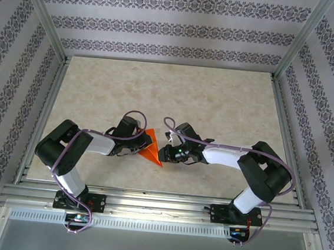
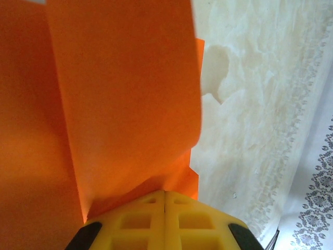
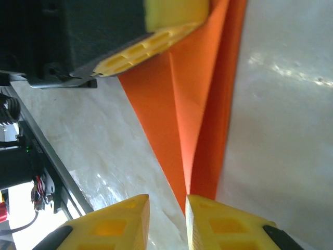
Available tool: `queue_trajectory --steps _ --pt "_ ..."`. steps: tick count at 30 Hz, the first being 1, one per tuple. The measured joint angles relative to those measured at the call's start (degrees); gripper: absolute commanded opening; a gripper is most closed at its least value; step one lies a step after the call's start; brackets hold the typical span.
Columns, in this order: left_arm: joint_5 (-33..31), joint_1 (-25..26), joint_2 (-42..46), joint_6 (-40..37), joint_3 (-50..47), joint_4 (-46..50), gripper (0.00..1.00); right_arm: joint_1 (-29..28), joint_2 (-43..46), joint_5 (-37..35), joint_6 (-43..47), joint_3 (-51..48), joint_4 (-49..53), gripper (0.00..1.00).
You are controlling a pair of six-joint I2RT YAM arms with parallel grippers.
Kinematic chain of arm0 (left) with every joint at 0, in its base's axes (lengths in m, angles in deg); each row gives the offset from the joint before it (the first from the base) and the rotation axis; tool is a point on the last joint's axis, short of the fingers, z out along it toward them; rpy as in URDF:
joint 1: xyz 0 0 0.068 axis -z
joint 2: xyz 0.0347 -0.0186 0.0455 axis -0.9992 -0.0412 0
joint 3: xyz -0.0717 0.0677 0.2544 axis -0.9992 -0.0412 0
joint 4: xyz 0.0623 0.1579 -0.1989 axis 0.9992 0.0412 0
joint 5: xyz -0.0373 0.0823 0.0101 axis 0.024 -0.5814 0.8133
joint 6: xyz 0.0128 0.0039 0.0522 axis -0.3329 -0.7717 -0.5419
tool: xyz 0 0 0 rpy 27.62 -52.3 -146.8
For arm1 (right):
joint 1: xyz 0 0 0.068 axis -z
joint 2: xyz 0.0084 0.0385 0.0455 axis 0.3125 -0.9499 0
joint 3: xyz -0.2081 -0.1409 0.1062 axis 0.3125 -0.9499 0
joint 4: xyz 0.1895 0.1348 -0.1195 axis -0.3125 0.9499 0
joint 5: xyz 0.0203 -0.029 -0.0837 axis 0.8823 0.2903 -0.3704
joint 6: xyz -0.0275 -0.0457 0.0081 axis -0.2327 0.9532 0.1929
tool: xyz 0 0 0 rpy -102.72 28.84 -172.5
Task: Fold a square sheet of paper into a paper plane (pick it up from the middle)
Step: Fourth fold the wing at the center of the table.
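Note:
The orange sheet of paper (image 1: 151,151), folded into a pointed triangular shape, lies on the table between the two arms. My left gripper (image 1: 140,141) is shut on its upper end; in the left wrist view the yellow fingers meet at the gripper tip (image 2: 165,194) with the paper's layers (image 2: 125,94) fanning out from them. My right gripper (image 1: 167,153) is at the paper's lower tip. In the right wrist view, that gripper (image 3: 167,208) stands slightly open, and the point of the paper (image 3: 200,114) ends at the inner edge of its right finger (image 3: 218,221). The left gripper's fingers (image 3: 156,36) hold the far end.
The marble-patterned tabletop (image 1: 170,96) stretches behind the arms, bounded by a metal frame rail (image 1: 159,204) at the near edge and patterned walls. Cables loop over both arms.

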Motion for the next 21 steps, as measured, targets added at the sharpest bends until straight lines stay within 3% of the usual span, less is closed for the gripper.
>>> queue_trajectory --steps 13,21 --pt "0.02 0.00 -0.11 0.00 -0.09 -0.46 0.04 -1.70 -5.53 -1.66 1.86 2.05 1.62 0.21" --pt "0.02 0.00 -0.11 0.00 -0.13 -0.57 0.04 -2.25 -3.56 -4.04 3.30 2.16 3.78 0.26"
